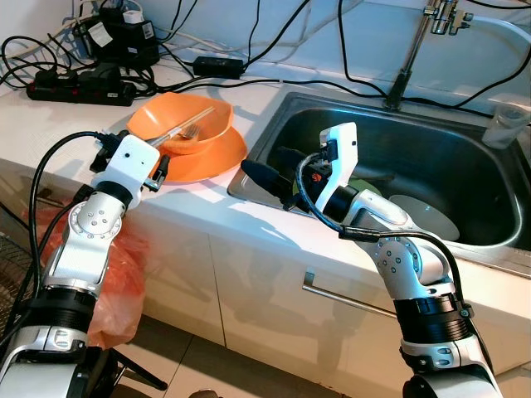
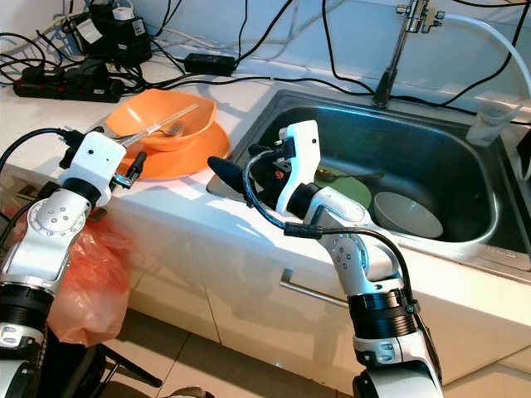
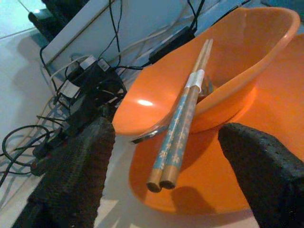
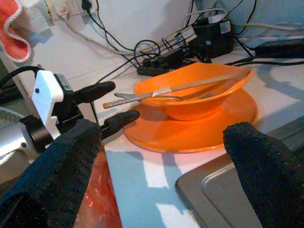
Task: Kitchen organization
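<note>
An orange bowl (image 1: 187, 124) sits on an orange plate (image 1: 217, 156) on the white counter, left of the sink. A pair of chopsticks (image 3: 183, 118) and a metal fork (image 4: 147, 96) lie across the bowl, their ends sticking out over its rim toward me. My left gripper (image 3: 166, 130) is open at the plate's near-left edge, its fingers either side of the chopstick ends without touching them. My right gripper (image 1: 274, 170) is open over the sink's left rim, pointing at the bowl, with nothing in it.
The steel sink (image 1: 274, 108) holds a pale bowl (image 1: 423, 217) and a green plate (image 1: 361, 184), under a faucet (image 1: 406, 58). A plastic cup (image 1: 504, 124) stands at its right. Power strips and cables (image 1: 79, 83) crowd the counter's back. An orange bag (image 1: 116, 274) hangs below.
</note>
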Available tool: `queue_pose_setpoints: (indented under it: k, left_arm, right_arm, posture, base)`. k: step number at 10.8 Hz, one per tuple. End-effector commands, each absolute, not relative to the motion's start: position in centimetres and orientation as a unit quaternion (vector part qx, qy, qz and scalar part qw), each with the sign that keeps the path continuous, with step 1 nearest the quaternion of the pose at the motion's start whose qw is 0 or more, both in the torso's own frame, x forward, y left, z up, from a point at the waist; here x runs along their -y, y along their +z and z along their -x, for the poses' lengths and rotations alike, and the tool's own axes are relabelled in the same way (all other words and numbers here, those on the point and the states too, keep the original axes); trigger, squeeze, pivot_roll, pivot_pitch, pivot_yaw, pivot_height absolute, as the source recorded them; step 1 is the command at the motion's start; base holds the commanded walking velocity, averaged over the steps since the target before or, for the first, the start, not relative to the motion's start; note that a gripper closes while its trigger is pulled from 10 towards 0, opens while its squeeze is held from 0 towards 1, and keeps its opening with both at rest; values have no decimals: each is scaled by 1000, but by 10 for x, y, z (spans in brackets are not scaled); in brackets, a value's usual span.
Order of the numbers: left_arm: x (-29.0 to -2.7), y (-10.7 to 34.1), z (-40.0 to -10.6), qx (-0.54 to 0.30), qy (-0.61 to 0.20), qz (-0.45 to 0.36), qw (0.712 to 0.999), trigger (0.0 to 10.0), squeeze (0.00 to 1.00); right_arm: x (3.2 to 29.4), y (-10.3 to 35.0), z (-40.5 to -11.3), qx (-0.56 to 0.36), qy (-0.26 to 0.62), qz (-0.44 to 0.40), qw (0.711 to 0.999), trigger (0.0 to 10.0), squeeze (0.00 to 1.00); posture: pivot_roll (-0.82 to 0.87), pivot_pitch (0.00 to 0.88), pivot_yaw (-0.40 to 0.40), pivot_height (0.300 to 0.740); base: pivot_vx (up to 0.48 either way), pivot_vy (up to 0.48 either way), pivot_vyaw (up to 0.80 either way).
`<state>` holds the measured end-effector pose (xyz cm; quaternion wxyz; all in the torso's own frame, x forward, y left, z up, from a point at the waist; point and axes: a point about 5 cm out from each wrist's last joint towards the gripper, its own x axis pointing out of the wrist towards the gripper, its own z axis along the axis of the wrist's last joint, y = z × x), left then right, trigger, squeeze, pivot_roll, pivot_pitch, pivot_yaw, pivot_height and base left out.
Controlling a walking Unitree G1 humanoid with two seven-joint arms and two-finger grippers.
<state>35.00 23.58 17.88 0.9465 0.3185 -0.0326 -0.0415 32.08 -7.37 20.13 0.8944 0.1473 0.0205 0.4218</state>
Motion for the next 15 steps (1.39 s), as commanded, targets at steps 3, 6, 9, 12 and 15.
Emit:
queue_pose_setpoints:
  k: [3,6,9,12,15]
  left_arm:
    - [-231,185,-354,49,-47,-319,945,0,0]
    - [-229,185,-355,53,-52,-318,945,0,0]
    - [-228,185,-355,54,-56,-311,947,0,0]
    - [-227,185,-356,55,-60,-309,948,0,0]
    - [-227,185,-356,55,-60,-307,948,0,0]
  right_arm:
    - [77,203,-321,-17,414,-156,897,10000,0]
    - [77,203,-321,-17,413,-158,897,10000,0]
    - [78,203,-321,-17,412,-158,897,10000,0]
    - [78,203,-321,-17,411,-158,898,10000,0]
    - [78,203,-322,-17,409,-158,898,10000,0]
  posture:
    - [80,0,25,740]
    - [82,0,25,740]
    - [82,0,25,740]
    - [80,0,25,740]
    - [79,0,27,740]
  base:
    - [0,0,0]
    - [0,0,0]
    - [0,0,0]
    - [0,0,0]
    - [0,0,0]
